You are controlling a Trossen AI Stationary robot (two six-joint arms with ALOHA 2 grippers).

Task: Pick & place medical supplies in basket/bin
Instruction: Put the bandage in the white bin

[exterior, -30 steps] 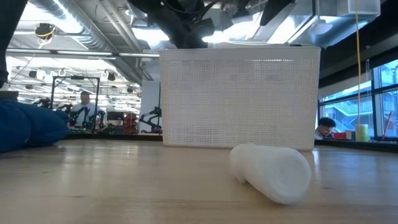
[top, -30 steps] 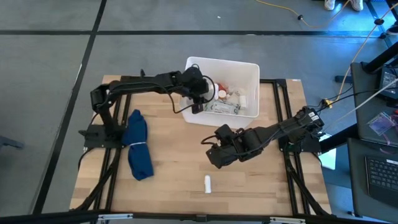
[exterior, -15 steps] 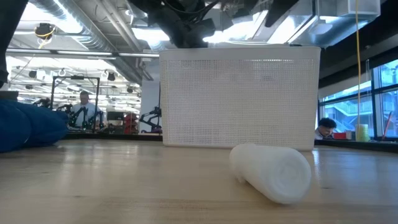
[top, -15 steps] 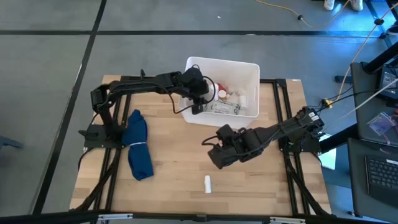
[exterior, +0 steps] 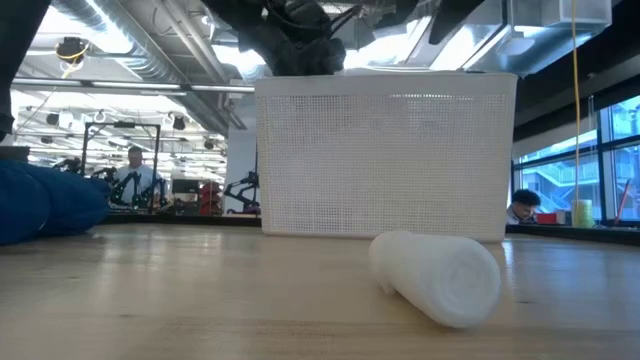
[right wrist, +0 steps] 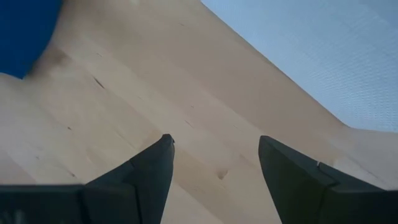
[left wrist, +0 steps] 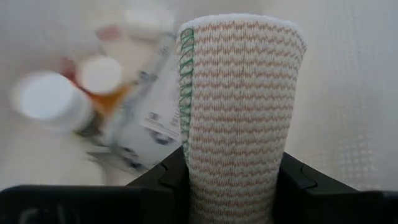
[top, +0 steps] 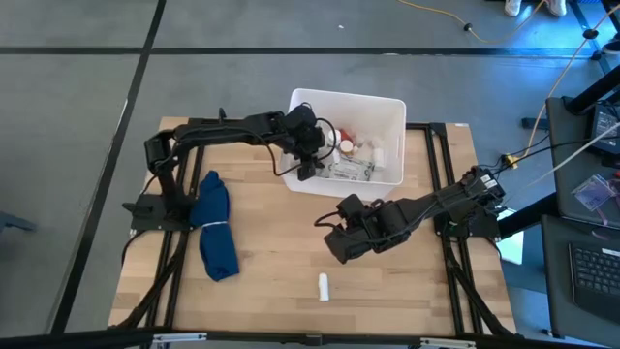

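Overhead, left jaws (left wrist: 239, 186) pinching one bandage roll (left wrist: 239, 112); right jaws (right wrist: 214, 165) spread, empty.

Bin (left wrist: 373, 93) contents beyond the bandage roll (left wrist: 239, 118) blur.

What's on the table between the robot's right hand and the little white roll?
Nothing: in the high view only bare wood lies between the right hand and the white roll.

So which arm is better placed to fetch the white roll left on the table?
The right. Its open, empty claw hangs just beyond the white roll, while the left claw is over the bin, shut on a bandage roll.
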